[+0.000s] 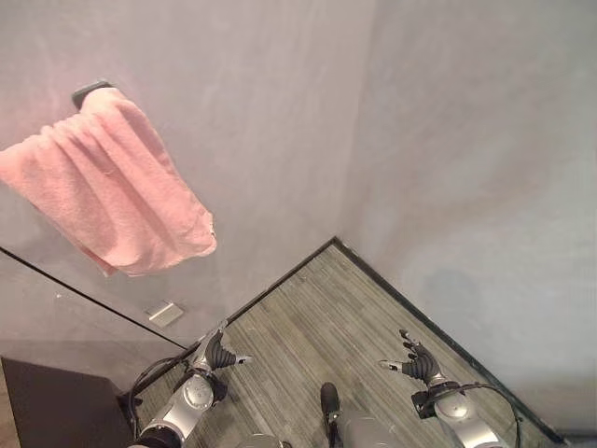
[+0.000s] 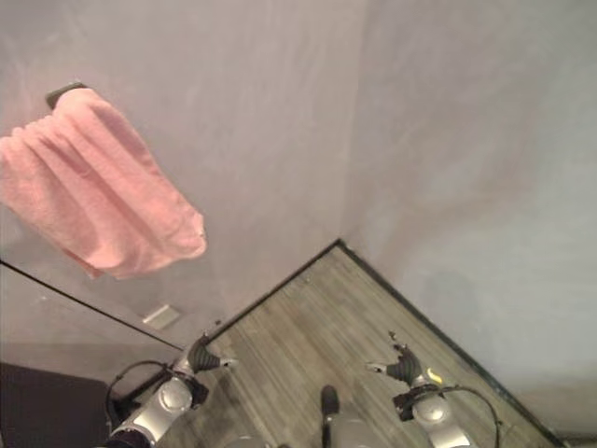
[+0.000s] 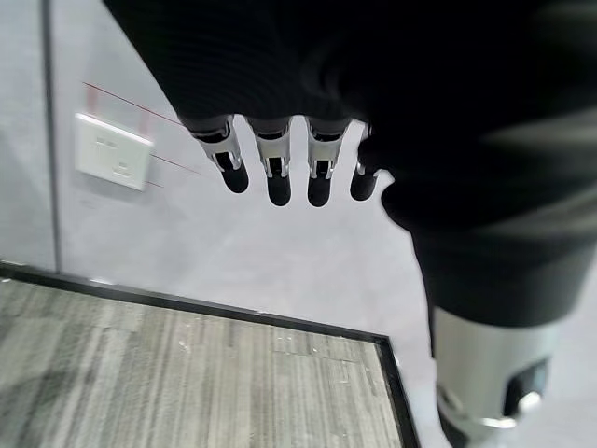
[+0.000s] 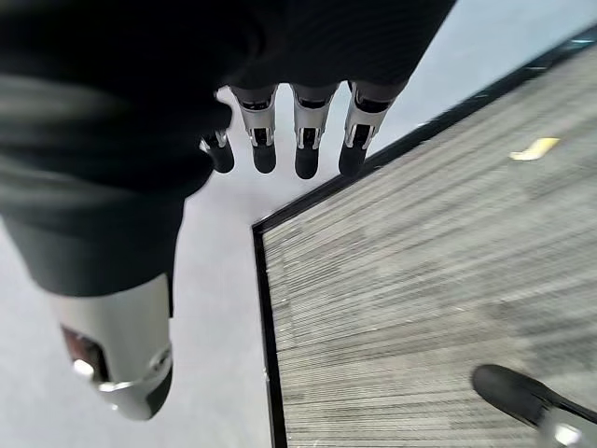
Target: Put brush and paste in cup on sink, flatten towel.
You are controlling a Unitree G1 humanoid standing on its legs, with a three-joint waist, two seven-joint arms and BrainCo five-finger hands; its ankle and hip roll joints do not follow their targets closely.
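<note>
Both hands hang low at the bottom of the head views, nearest the camera, over a grey wood-grain floor (image 1: 345, 317): the left hand (image 1: 220, 352) at the lower left, the right hand (image 1: 416, 360) at the lower right. Each wrist view shows its own hand with fingers (image 3: 270, 173) straight and relaxed, holding nothing; the right hand's fingers (image 4: 303, 149) look the same. A pink towel (image 1: 121, 182) hangs high on the grey wall (image 1: 280, 121) at the upper left, draped over a dark bar or hook (image 1: 89, 91) whose end shows at its top. It lies up and to the left of both hands, well apart from them, and the left hand is the nearer one. Its cloth is bunched into soft folds, hanging about as wide at the bar as at its lower edge, so flattening seems not yet done. A white wall socket (image 1: 165, 314) sits low on the wall near the left hand.
</note>
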